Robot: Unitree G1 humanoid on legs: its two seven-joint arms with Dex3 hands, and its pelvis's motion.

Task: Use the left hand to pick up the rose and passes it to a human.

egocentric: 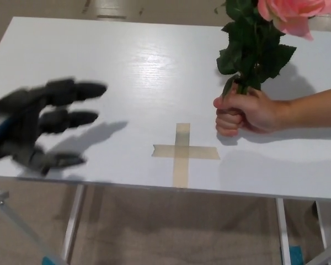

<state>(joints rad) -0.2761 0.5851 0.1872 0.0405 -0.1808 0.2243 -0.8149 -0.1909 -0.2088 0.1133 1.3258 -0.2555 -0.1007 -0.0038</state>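
Rose (289, 15) sits at the far right edge of the white worktop (138, 72), held upright in a person's hand (244, 112). That hand is closed in a fist around the lower stem, just below a thick bunch of dark green leaves (252, 47), and its knuckles are above the worktop surface. The pink bloom is partly cut off by the top of the head view. The person's forearm comes in from the right edge.

Well apart from the flower, at the near left edge of the worktop, is the robot's left hand (36, 126). It is blurred, holds nothing, and its black fingers (71, 90) are spread apart, pointing to the right. A soft shadow lies on the worktop just beside it.

Between the two hands, nearer the front edge, a cross of tan tape (182, 151) is stuck flat on the worktop.
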